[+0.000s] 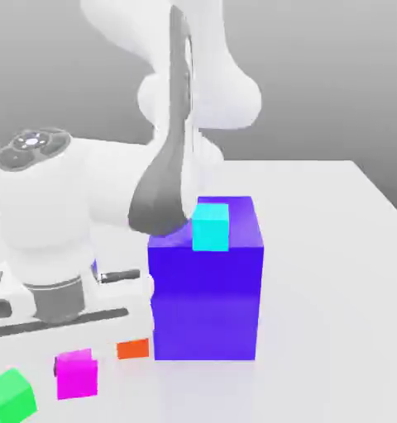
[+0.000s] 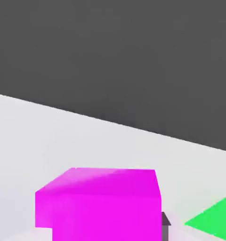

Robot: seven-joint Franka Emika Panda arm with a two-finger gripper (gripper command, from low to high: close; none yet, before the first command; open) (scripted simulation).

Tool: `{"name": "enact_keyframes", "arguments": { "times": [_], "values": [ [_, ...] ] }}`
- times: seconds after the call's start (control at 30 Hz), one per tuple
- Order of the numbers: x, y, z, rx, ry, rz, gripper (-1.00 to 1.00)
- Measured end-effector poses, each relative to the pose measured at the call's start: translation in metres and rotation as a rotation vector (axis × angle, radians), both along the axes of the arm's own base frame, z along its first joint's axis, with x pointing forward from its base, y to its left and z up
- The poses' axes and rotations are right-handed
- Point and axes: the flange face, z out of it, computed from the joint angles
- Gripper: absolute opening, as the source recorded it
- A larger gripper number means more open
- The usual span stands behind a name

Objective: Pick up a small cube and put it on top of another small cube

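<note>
Closest to the hand camera is the small cube [image 2: 98, 207], bright magenta, with one dark finger [image 2: 165, 223] pressed against its side. We read the gripper [image 1: 73, 345] as closed as far as the cube lets it, clamped on this cube. In the exterior view the same cube [image 1: 76, 373] sits just under the white hand, which points down. It is well off the big blue-violet block [image 1: 206, 297], towards the exterior view's left of the block's lower front corner. We cannot tell whether it rests on the white table [image 1: 334, 248] or hangs a little above it.

A small orange cube [image 1: 133, 349] lies just beside the block's front left foot, between the block and the magenta cube. A small green cube [image 1: 10, 395] lies farther from the block than the magenta one, on the same side. A cyan cube [image 1: 210, 227] stands on the block's top face, near its front edge. The arm's white links rise behind the block.
</note>
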Motion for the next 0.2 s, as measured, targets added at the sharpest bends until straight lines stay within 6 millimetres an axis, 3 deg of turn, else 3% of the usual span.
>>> {"name": "enact_keyframes", "arguments": {
  "times": [0.07,0.1,0.2],
  "values": [
    [-0.009,-0.029,-0.026,0.000,-0.004,-0.036,-1.00],
    [-0.012,-0.034,-0.039,0.001,-0.005,-0.042,1.00],
    [-0.012,-0.034,-0.039,0.001,-0.005,-0.042,1.00]
  ]
}}
